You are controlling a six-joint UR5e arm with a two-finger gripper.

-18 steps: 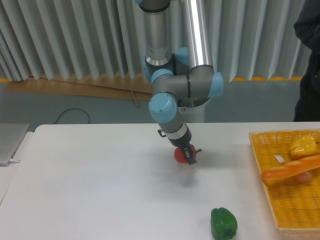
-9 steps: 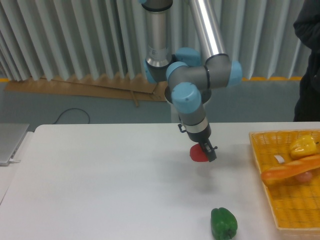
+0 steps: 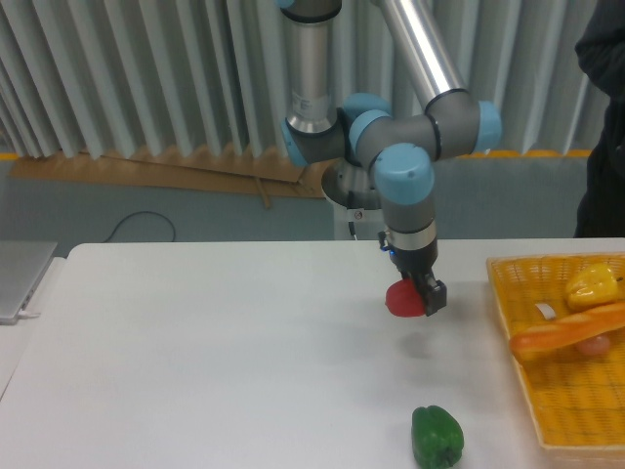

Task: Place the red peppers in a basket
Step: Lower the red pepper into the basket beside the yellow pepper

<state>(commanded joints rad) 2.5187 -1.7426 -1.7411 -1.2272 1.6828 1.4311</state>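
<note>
Rightward travel marks the change: the red pepper (image 3: 401, 298) and the gripper (image 3: 426, 298) carrying it now sit closer to the basket (image 3: 508, 298) than half a second ago, when they hung nearer the table's middle. The pepper is clamped between the fingers and hangs clear above the white table (image 3: 195, 362), with a faint shadow on the surface below it. It is left of the basket's near edge, not yet over it. The yellow-orange basket lies at the table's right edge and holds a yellow pepper (image 3: 592, 285) and a long orange-brown item (image 3: 566, 332). A green pepper (image 3: 436, 437) rests on the table nearer the camera, well apart from the gripper. No readable writing or brand shows anywhere.
</note>
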